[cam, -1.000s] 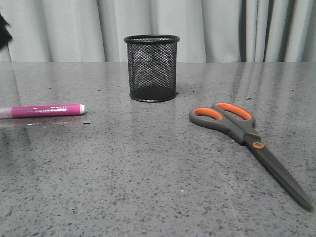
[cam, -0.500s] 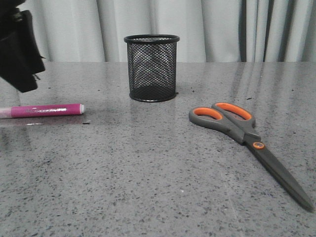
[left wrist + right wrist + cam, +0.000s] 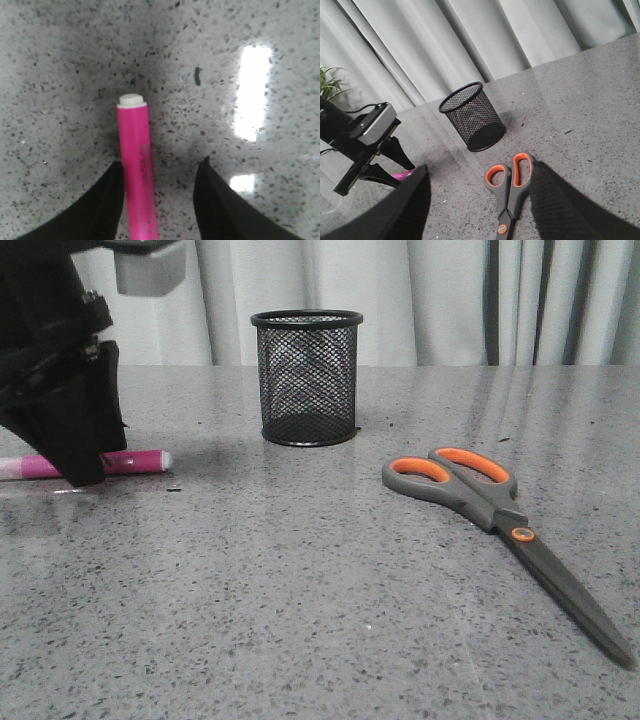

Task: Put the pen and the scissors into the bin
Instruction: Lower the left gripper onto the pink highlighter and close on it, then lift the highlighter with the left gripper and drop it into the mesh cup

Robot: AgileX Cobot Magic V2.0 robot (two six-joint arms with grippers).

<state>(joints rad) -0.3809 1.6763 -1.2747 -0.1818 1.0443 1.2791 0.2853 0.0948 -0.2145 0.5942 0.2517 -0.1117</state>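
The magenta pen [image 3: 138, 460] lies flat at the left of the table, white tip toward the bin. My left gripper [image 3: 82, 476] is down over its middle and open. In the left wrist view the pen [image 3: 136, 155] lies between the two black fingers [image 3: 107, 205], close beside one of them, with the gripper [image 3: 160, 172] not closed on it. The black mesh bin [image 3: 307, 377] stands upright at the back centre. The scissors [image 3: 500, 520] lie flat at the right, closed, loops toward the bin. My right gripper [image 3: 481, 170] is open and empty, raised above the scissors [image 3: 511, 187].
Grey-white curtains [image 3: 440, 300] hang behind the table's far edge. A green plant [image 3: 327, 82] shows at the far left in the right wrist view. The speckled grey table [image 3: 300, 590] stretches between pen and scissors. The bin [image 3: 472, 117] stands beyond the scissors' loops.
My left arm has come in from the upper left and lowered over the pen, now covering its middle. The pen, scissors and bin have not moved.
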